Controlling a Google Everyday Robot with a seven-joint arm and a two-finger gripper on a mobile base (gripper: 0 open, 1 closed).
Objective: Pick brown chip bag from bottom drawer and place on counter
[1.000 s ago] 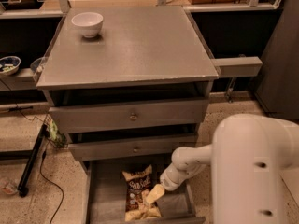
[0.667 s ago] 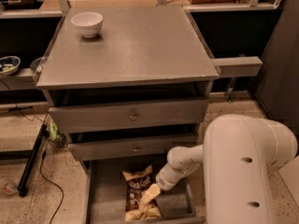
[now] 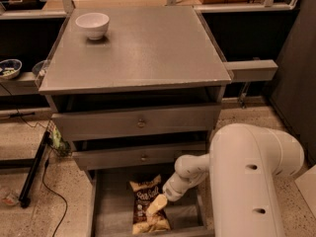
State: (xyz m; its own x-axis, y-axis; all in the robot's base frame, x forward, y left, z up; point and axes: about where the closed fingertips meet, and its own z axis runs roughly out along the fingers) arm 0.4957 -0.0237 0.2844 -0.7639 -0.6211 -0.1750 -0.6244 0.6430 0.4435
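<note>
The brown chip bag (image 3: 147,204) lies flat in the open bottom drawer (image 3: 111,211), its long side running front to back, tan ends showing. My gripper (image 3: 157,205) reaches down into the drawer from the right and sits right at the bag's right edge, about mid-length. My white arm (image 3: 252,172) fills the lower right and hides the drawer's back right part. The counter (image 3: 148,48) is the grey top of the cabinet, well above the bag.
A white bowl (image 3: 92,24) stands at the counter's back left. Two knobbed drawers (image 3: 140,123) sit above the bottom drawer, slightly pulled out. A narrow grey side shelf (image 3: 249,69) juts out on the right. A black stand leg and cable (image 3: 33,169) lie on the floor at left.
My arm has swung left and the gripper has moved further left over the drawer toward the bag. The bag has not moved.
</note>
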